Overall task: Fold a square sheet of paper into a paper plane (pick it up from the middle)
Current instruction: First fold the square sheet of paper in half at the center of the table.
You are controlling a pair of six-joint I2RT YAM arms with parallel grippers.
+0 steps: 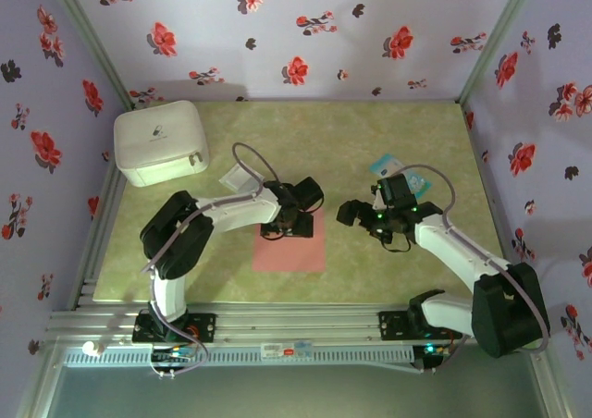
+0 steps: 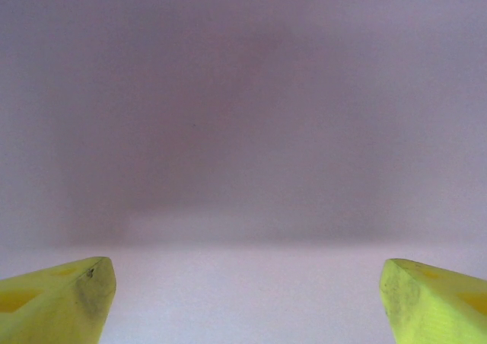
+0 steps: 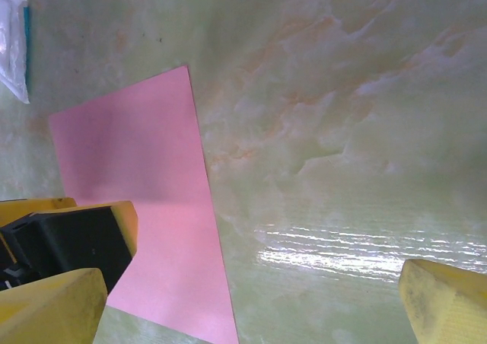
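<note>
- 2 grippers work over the marbled green table [image 1: 388, 131], and both stand open.
- 1 square sheet of paper [image 1: 289, 247], salmon-pink and flat, lies on the table in front of the left arm's base, about midway between the 2 arms.
- We see the left gripper [image 1: 287, 226] over the far edge of that sheet, pointing down at it.
- From the left wrist, the pink sheet [image 2: 243, 131] spreads across almost everything ahead, and the left gripper [image 2: 247, 291] has its 2 yellow fingertips [image 2: 61, 302] set far apart at the bottom corners, with nothing between them.
- We cannot tell whether those fingertips touch the paper.
- We see the right gripper [image 1: 351, 215] just to the right of the sheet, above bare table and apart from the paper.
- From the right wrist, the right gripper [image 3: 251, 306] also has its yellow fingers [image 3: 445, 302] spread wide and holds nothing; the sheet [image 3: 144, 192] lies flat to the left, 1 long edge running down the middle of the view.
- 1 white box [image 1: 159, 142] sits at the far-left corner of the table.
- 1 pale translucent packet [image 1: 242, 179] lies between the box and the left gripper.
- 1 teal-and-white packet [image 1: 393, 170] lies just beyond the right gripper.
</note>
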